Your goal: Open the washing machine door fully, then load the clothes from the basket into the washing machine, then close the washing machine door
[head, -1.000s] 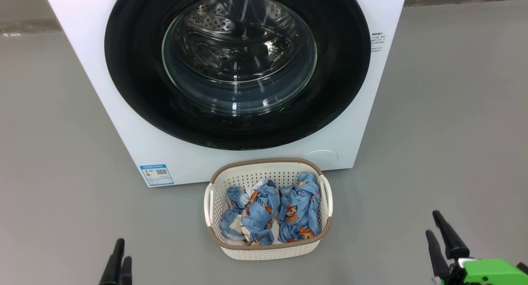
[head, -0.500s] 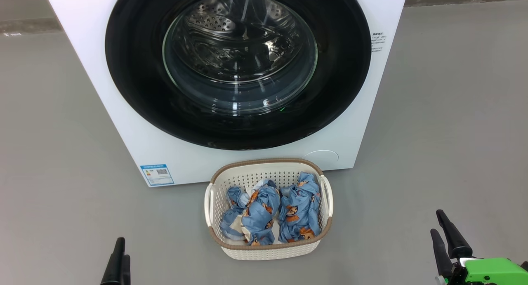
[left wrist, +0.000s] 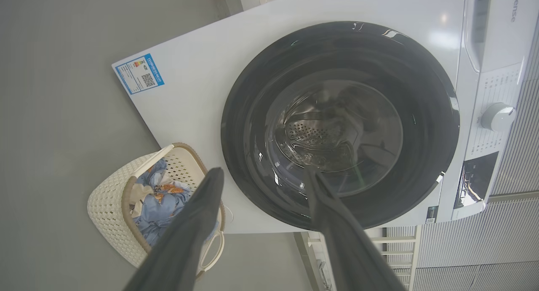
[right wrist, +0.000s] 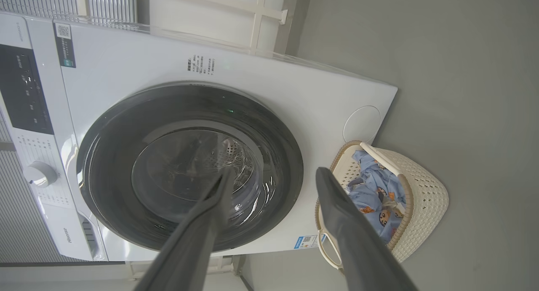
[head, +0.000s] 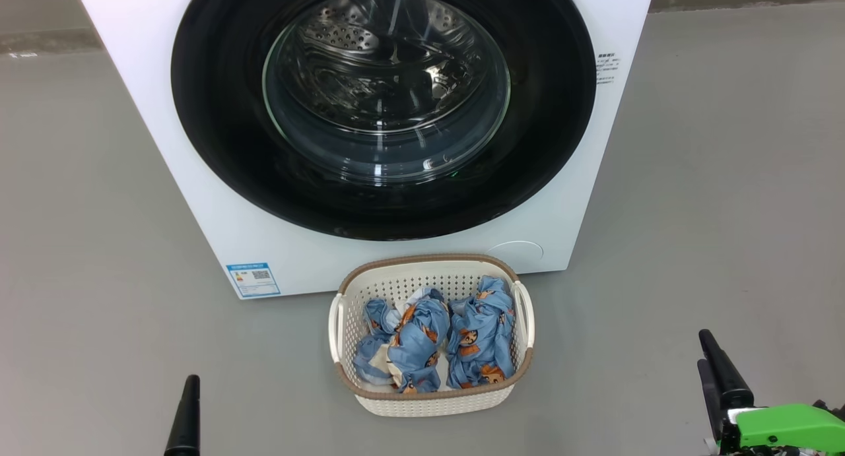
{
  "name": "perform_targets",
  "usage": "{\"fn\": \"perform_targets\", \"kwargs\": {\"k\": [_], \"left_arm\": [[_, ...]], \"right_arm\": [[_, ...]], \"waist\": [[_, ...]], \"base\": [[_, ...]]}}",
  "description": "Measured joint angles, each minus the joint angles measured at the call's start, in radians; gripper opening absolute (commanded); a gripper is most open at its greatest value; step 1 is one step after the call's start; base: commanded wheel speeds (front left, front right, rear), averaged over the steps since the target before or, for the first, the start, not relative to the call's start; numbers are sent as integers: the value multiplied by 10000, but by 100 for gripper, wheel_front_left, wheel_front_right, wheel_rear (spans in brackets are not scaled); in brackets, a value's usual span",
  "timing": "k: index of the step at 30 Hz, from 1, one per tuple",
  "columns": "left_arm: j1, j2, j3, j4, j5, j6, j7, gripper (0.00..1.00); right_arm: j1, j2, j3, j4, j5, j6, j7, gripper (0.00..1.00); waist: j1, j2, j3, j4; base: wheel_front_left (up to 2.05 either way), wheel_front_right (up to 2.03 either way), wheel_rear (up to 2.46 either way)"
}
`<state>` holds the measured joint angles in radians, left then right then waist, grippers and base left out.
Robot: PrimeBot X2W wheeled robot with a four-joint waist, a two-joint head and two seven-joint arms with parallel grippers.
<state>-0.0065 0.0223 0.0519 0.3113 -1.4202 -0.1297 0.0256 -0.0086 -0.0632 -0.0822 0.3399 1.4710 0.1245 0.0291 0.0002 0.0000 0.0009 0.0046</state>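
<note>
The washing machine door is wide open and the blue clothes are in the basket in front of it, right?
Not quite. The door is shut, flat against the washing machine, as the head view shows. The blue clothes are indeed in the basket in front of it.

The basket (head: 429, 259) stands on the floor (head: 99, 258) just before the washing machine (head: 218, 231), below the washing machine door (head: 386, 106) set in its front, with the clothes (head: 436, 344) lying in it, and the left pincer (left wrist: 263, 173) and right pincer (right wrist: 274, 172) flank it, nearer the robot, well apart.
</note>
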Motion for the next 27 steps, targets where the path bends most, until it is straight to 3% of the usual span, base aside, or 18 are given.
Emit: {"fn": "perform_targets", "kwargs": {"k": [27], "left_arm": [[-110,81,-169,-111,4113,-2,-802,100]], "right_arm": [[-93,-665,709,-307,-3965,0,-807,100]], "waist": [[0,0,-30,139]], "base": [[0,0,0]]}}
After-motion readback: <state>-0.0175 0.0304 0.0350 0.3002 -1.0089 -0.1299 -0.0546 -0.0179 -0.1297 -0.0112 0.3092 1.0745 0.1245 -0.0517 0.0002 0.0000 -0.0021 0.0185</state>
